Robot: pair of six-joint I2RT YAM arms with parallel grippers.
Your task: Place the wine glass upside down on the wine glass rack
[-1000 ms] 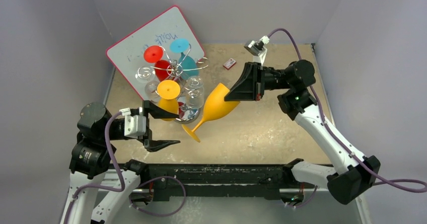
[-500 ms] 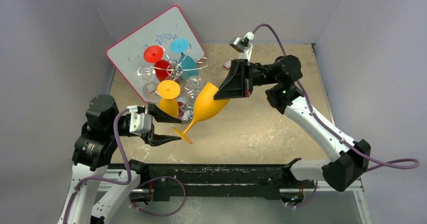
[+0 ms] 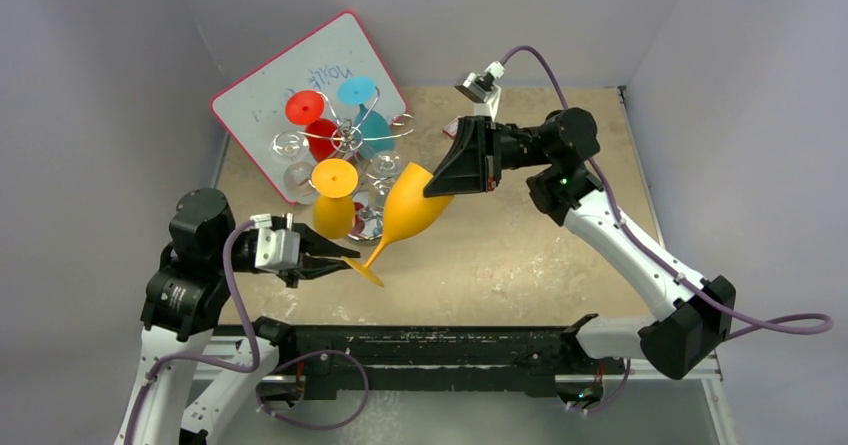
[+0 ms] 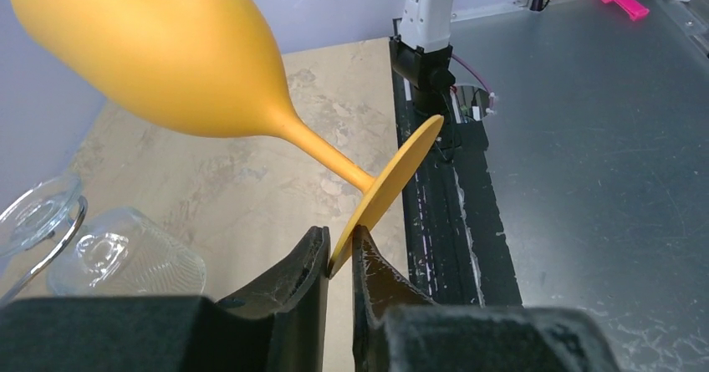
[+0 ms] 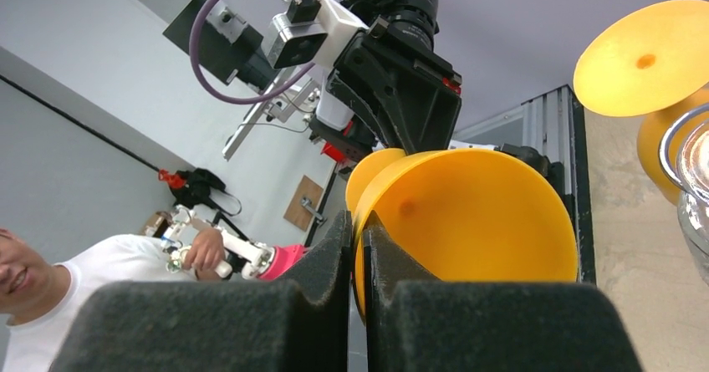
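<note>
Overhead: yellow wine glass [image 3: 405,215] is held off the tabletop [image 3: 530,255], just beside the rack [image 3: 349,141], between the two arms. Its long axis slants, with the foot low at near-left and the mouth higher at far-right. Reads as a mid-air handover. Next, I judge, one grip lets go and the foot swings up so the stem can slide into a free scroll.
Left wrist: left fingers [image 4: 303,276] pinch the foot's edge.
Right wrist: right fingers [image 5: 333,251] pinch the bowl's rim.

Tan mottled table [image 3: 520,255] – a pink-framed whiteboard [image 3: 260,95] is parked at the back left corner, and the wine glass rack [image 3: 352,143] is stood by the board's near edge – exact overlap can't be made out.
</note>
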